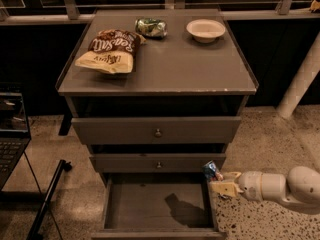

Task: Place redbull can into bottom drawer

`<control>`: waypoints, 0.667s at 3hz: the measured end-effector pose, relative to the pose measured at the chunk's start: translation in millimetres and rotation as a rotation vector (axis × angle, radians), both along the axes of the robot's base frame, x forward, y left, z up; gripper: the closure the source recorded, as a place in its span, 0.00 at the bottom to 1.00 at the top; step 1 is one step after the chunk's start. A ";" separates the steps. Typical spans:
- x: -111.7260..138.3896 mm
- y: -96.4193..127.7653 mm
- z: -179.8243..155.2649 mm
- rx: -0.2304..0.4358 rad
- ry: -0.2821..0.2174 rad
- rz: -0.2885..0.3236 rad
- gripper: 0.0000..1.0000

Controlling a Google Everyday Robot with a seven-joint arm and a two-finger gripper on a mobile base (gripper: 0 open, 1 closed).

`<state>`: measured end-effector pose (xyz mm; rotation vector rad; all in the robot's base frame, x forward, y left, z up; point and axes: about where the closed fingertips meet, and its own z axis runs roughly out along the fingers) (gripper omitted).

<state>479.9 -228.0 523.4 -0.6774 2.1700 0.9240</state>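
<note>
Laptop (9, 139): far left of the fingers, raised off the floor, out of your path.
Chip bag (110, 51): on the bench (175, 76), well above and left of the fingers. It is brown and cream, and its big lettering lies upside down to the camera, so I cannot read it reliably.
Green can (151, 27): on its side at the back of the bench, just beside the bag's far corner. No label is legible.
Bottom drawer (150, 206): pulled out, just left of and below the fingers, with a shadow on its grey floor. It stands open so the load can go straight in.
Bowl (205, 30): pale and upright, high above the fingers at the bench's back right.
Redbull can (212, 170): tilted, by the drawer's right wall and not yet inside. Blue with a red mark; no words are readable.
Gripper (216, 179): reaches in from the right at drawer height, fingers (223, 188) clamped on the can's lower end. You will likely need to carry it left past the wall, then lower it before letting go.
</note>
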 end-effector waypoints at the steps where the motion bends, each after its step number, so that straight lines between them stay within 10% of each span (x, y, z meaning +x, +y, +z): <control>1: -2.1 11.1 -65.0 0.083 0.053 -0.017 1.00; 2: 0.0 28.3 -120.0 0.150 0.123 0.001 1.00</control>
